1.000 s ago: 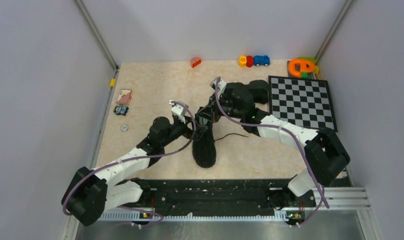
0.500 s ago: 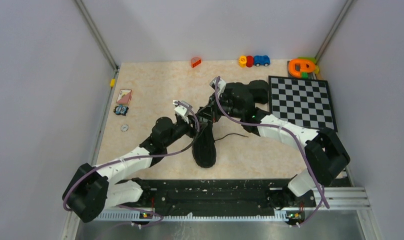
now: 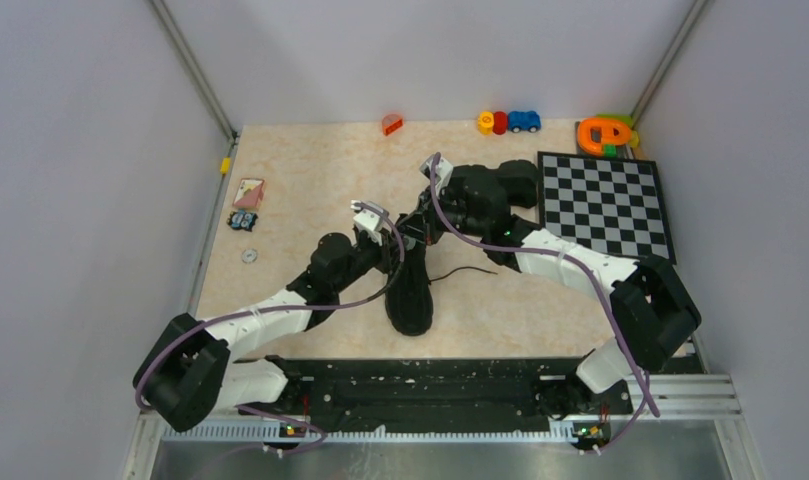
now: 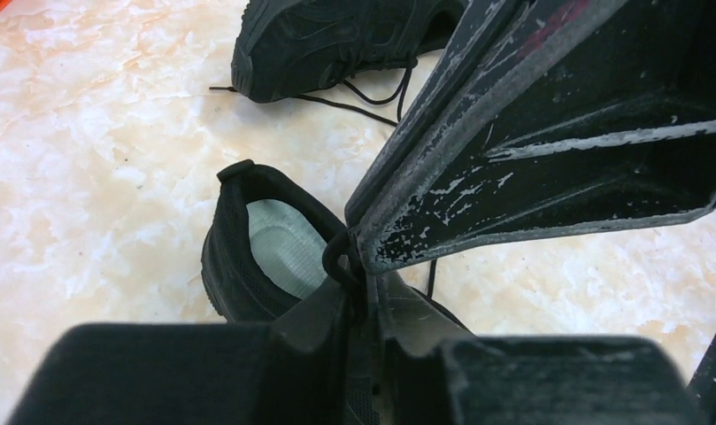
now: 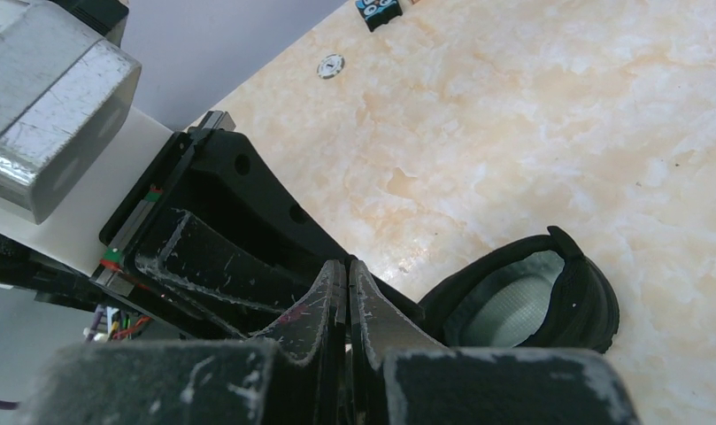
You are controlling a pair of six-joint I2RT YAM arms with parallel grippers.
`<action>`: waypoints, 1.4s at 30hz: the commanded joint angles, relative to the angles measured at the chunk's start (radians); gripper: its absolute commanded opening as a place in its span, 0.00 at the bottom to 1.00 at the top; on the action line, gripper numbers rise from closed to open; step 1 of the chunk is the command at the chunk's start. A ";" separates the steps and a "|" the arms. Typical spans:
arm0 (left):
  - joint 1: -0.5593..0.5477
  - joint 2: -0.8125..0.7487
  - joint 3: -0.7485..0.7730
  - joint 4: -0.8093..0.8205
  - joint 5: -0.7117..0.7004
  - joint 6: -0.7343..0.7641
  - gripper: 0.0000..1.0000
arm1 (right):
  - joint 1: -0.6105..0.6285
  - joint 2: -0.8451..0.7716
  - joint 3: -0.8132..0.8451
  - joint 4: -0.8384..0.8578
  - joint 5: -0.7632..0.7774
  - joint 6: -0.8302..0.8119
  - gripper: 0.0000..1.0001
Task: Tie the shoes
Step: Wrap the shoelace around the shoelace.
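1. The near shoe (image 3: 410, 300) lies mid-table (image 3: 310, 180), toe at 6 o'clock, heel at 12.
2. The right gripper (image 4: 361, 252) has its fingers pressed together, pinching a lace (image 4: 334, 257) loop over the shoe's opening.
3. The left gripper (image 4: 367, 297), reaching in from 8 o'clock, is nearly closed at that loop; I cannot tell whether it grips.
4. The second shoe (image 4: 336, 35) lies apart, at 12 o'clock in the left wrist view.

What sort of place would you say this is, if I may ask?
Probably a robotics lab test cell: plain panels wall in the table, a checkerboard lies on it, and toys line the back.
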 commanded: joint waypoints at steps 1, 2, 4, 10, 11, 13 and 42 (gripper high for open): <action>-0.005 -0.021 0.014 0.066 -0.005 0.025 0.09 | 0.012 -0.015 0.042 0.003 0.017 0.004 0.00; -0.004 -0.029 0.013 0.060 0.002 0.033 0.06 | 0.013 -0.015 0.041 0.000 0.024 0.003 0.00; -0.005 -0.040 0.010 0.046 0.016 0.045 0.01 | 0.012 -0.015 0.038 -0.006 0.044 0.000 0.00; -0.005 -0.063 -0.005 0.028 0.053 0.070 0.12 | 0.012 -0.014 0.036 -0.017 0.076 -0.006 0.00; -0.004 -0.067 -0.007 0.028 0.051 0.069 0.18 | 0.012 -0.014 0.036 -0.015 0.077 -0.005 0.00; -0.005 -0.076 -0.015 0.036 0.049 0.066 0.25 | 0.012 -0.014 0.033 -0.012 0.076 0.000 0.00; 0.009 -0.021 0.020 0.035 0.111 0.096 0.00 | -0.017 -0.118 -0.043 -0.004 0.128 0.018 0.42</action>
